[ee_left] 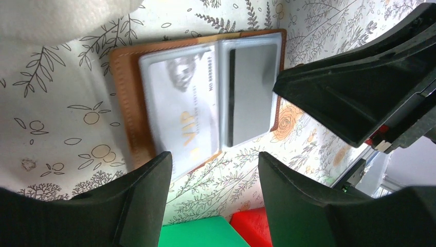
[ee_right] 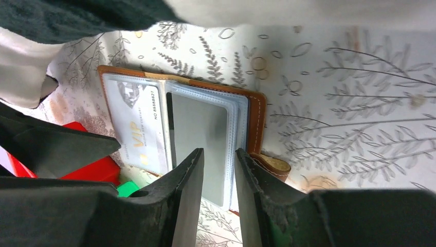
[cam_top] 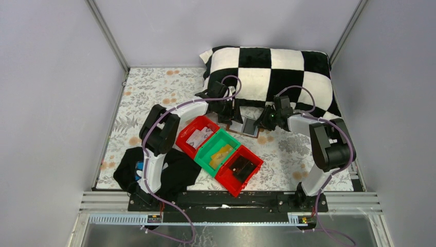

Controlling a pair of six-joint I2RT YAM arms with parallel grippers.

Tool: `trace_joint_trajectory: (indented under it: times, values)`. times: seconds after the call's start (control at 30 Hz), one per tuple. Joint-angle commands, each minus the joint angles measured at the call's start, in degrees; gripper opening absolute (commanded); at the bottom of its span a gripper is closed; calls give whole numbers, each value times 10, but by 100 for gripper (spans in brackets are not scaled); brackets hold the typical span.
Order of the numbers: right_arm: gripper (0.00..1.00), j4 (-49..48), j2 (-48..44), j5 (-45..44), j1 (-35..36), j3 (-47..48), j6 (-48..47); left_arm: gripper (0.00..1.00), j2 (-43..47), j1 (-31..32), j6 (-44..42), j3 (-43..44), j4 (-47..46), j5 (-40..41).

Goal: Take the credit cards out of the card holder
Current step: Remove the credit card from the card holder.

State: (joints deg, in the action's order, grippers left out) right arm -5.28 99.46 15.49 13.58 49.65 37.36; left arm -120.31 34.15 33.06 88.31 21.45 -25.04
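Our left gripper [ee_left: 213, 159] stands wide open and holds nothing. Its two black fingers [ee_left: 139, 206] frame the near edge of the small reddish-brown leather-like folding card holder [ee_left: 200, 98], which lies open and flat just beyond the fingertips. Our right gripper [ee_right: 218, 154] hovers over the same holder from the opposite side. Its fingers [ee_right: 187, 195] stand only a narrow gap apart, with grey showing in that gap. We cannot tell whether they pinch anything there.

In the clear sleeves we see two credit cards. A pale silver card printed "VIP" [ee_left: 180, 108] sits in the sleeve directly ahead of the left gripper. A plain grey card [ee_right: 200, 139] sits in the sleeve under the right gripper's tips. In the left wrist view the right gripper's black finger reaches the outer edge of that grey side.

Under both tools lies a white tablecloth with printed leaves and orange flowers [cam_top: 149, 92]. On the left gripper's near side three plastic bins touch in a slanted row: a red bin [cam_top: 184, 135], a green bin [cam_top: 201, 154] and a second red bin [cam_top: 234, 189]. Beyond both grippers a black-and-white checked pillow [cam_top: 267, 72] rests at the far edge. A crumpled black cloth [cam_top: 175, 170] lies by the left arm's base. Plain pale grey walls [cam_top: 51, 103] close in the table.
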Motion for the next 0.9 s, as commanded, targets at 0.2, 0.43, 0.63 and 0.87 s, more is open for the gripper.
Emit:
trace_joint_trajectory:
  times: [0.2, 0.43, 0.63, 0.87]
  values:
    - [36, 49, -33, -59, -49, -43, -45, 67, -5, -1, -3, 17, -22, -29]
    - [36, 90, -68, -81, -81, -63, -73, 67, -18, 14, -8, 39, -22, -40]
    - [37, 85, -102, -34, -86, -62, -85, 66, -37, 27, -15, 83, -9, -40]
    - [37, 67, -115, 21, -85, -42, -53, 61, -61, 29, -31, 134, 6, -28]
